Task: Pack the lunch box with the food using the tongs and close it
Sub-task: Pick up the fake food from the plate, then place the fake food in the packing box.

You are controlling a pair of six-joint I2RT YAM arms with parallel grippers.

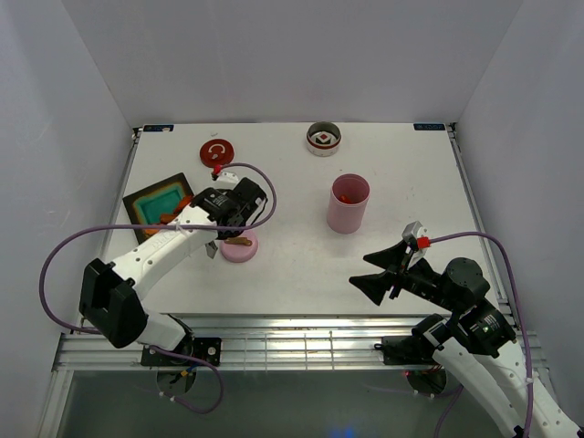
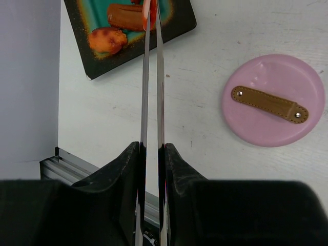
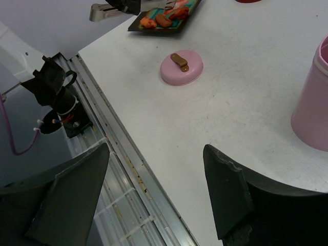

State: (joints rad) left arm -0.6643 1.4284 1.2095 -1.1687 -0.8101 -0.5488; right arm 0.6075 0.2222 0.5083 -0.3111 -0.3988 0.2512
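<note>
Gripping the tongs in my left hand, I have my fingers pressed in on the two thin arms, one on either side, so the arms run almost parallel with only a narrow slit between them. They reach away from the hand toward the far left, out over the black tray with the teal inside. At their tips, right at the top edge of the left wrist view, a small red piece sits between them; I cannot tell whether it is lifted or resting on the tray. Beside the tips lie a brown sausage-shaped piece and, nearer to me and to the left, an orange nugget, both inside the tray. The pink lid with its brown strap lies flat on the tabletop to the right of the tongs, apart from them. The pink lunch box stands upright further right, uncovered, with something red inside. My right hand hangs above the near right of the tabletop, fingers spread wide, gripping nothing.
</note>
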